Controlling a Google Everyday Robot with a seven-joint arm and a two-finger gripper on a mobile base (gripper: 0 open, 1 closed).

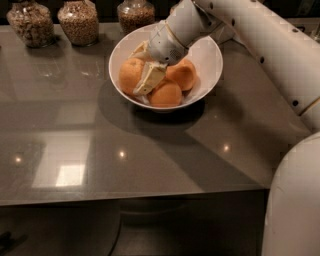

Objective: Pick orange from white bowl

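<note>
The white bowl (210, 57) stands at the back middle of the dark countertop and holds three oranges. My gripper (143, 67) reaches down into the bowl from the upper right. Its fingers straddle the left orange (129, 75), one behind it and one at its right side. The front orange (166, 95) lies at the near side of the bowl. The right orange (184, 75) lies under my wrist and is partly hidden by it.
Three glass jars of grains stand along the back edge: left (30, 22), middle (78, 21) and one behind the bowl (135, 14). The glossy grey countertop (150, 155) ends in a front edge low in view. My white arm and base (295, 190) fill the right side.
</note>
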